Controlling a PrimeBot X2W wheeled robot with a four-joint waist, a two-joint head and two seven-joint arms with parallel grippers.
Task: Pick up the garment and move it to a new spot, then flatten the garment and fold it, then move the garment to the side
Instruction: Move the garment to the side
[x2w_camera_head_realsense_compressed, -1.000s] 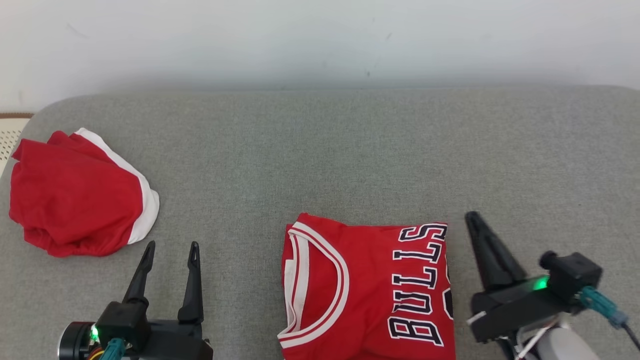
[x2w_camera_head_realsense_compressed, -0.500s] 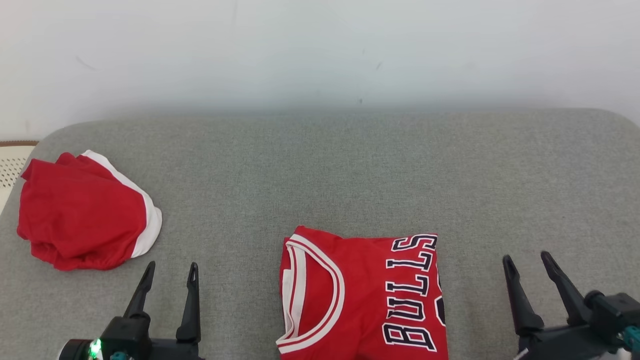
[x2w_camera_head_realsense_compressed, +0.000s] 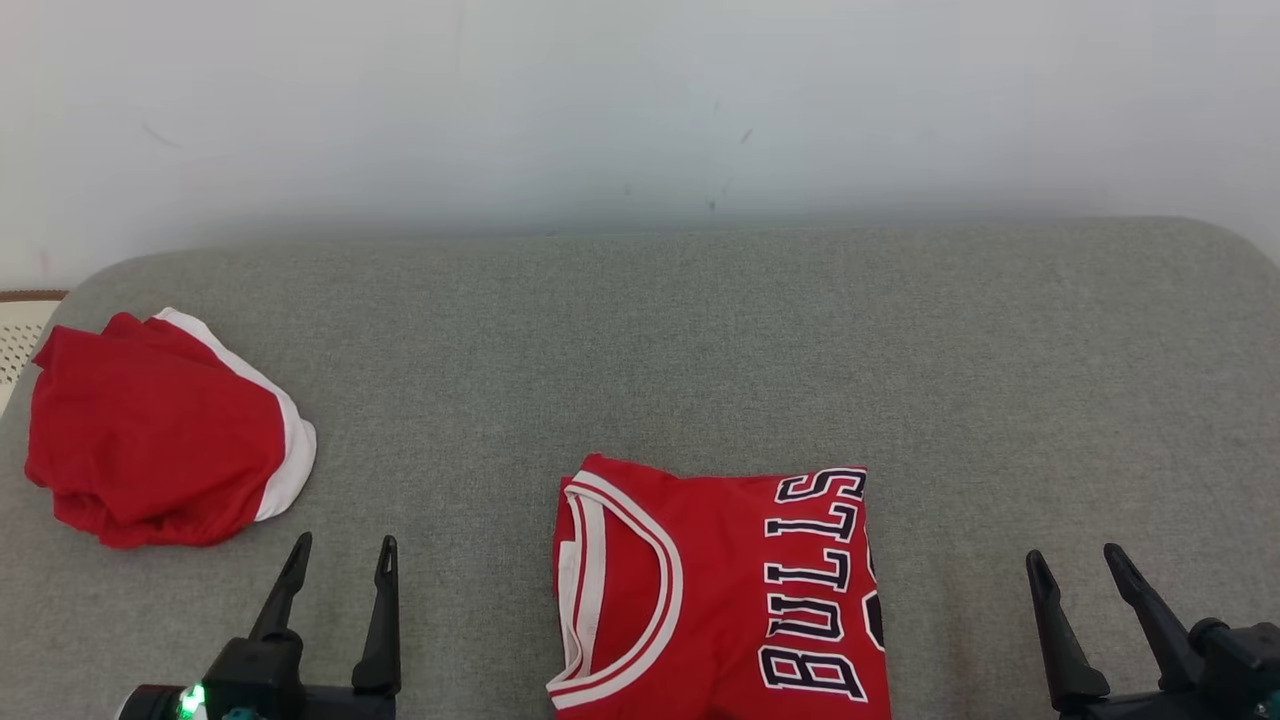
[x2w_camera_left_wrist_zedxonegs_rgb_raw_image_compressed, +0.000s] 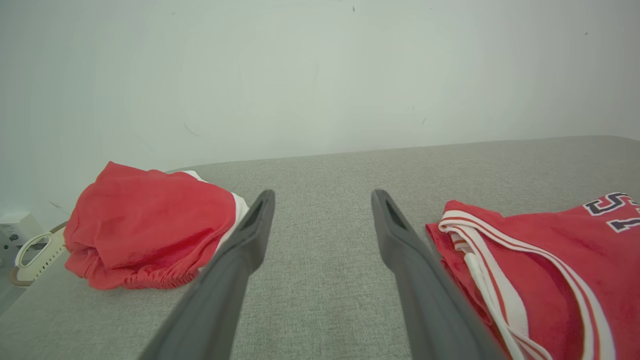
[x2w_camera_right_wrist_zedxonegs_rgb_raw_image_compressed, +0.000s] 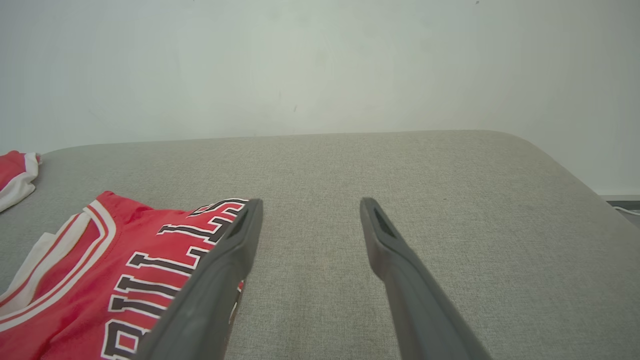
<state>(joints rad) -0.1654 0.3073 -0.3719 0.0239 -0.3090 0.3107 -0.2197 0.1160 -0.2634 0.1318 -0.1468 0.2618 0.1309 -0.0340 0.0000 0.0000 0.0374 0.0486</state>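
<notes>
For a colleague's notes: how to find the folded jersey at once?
On the grey cushioned surface, look at the near edge, in the middle. There lies a red jersey, folded flat. Unlike the crumpled red garment at the left, it shows BULLS lettering.

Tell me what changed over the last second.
The right hand, shut at the right edge of the jersey a second ago, has opened and drawn back to the lower right, clear of it. Nothing was picked up. The jersey lies folded as before; the red shorts and the open left hand stayed as they were.
</notes>
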